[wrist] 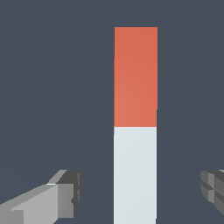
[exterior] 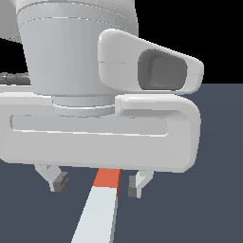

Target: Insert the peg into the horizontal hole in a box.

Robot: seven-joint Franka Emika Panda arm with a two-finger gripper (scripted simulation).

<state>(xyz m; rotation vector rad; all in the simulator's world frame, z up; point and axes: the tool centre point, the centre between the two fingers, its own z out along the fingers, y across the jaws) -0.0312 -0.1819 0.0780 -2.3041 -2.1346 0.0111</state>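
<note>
The peg (wrist: pixel 135 131) lies flat on the dark floor, a long bar with a pale grey-white length and an orange-red end (wrist: pixel 135 76). In the exterior view the peg (exterior: pixel 100 209) runs out from under the big white hand, its orange part (exterior: pixel 107 179) just below the hand's lower edge. My gripper (exterior: pixel 97 184) is open above it, one finger on each side of the bar, neither touching. The wrist view shows the gripper (wrist: pixel 142 192) with both fingertips wide of the peg's white part. The box and its hole are out of view.
The white robot hand and wrist (exterior: pixel 95 128) fill most of the exterior view and hide what lies behind them. Dark grey floor (wrist: pixel 52 87) surrounds the peg.
</note>
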